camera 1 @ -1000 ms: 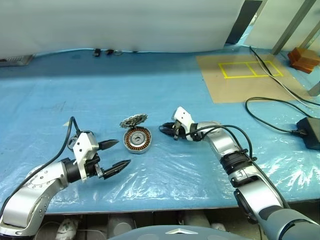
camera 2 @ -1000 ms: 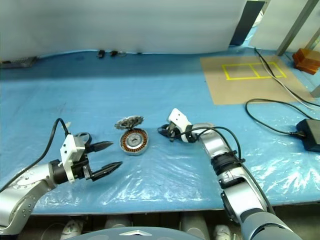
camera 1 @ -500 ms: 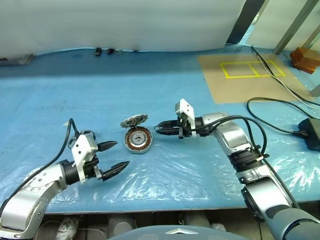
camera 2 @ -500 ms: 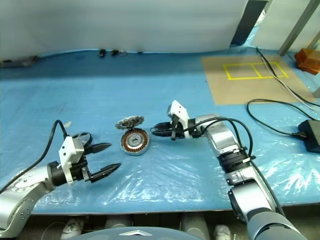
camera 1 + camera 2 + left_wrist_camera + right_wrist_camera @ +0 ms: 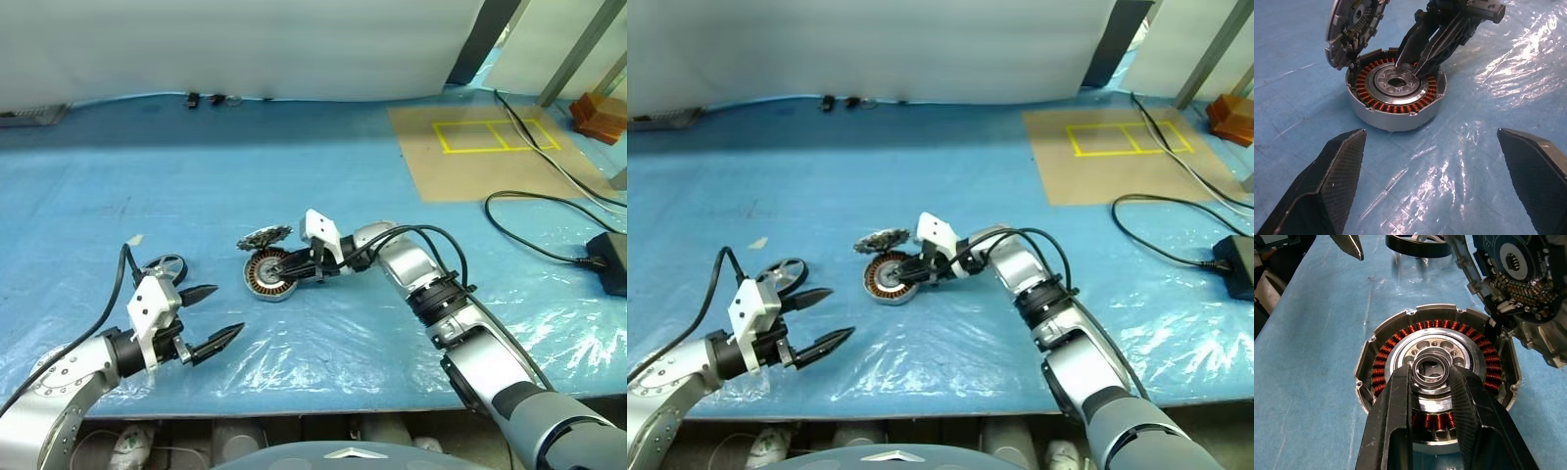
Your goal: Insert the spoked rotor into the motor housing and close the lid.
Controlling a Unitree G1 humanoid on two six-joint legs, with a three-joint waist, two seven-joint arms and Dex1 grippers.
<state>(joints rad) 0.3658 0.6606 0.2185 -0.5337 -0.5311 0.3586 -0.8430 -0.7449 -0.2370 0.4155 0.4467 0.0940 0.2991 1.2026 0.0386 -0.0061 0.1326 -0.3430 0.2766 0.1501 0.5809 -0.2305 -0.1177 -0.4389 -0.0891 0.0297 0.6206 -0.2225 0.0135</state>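
Housing [image 5: 1396, 100] lies open, copper windings ringing its silver hub.

A black cable [image 5: 534, 211] runs to what looks like a power adapter [image 5: 607, 259], beside yellow-taped cardboard [image 5: 480, 147].

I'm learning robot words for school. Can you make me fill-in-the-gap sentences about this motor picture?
1. The spoked wheel lies on the table beside the ____ end effector.
2. The right end effector pinches a small metal ____ above the motor case.
3. The lid of the motor case stands ____, not closed.

Missing words: left; ring; open.
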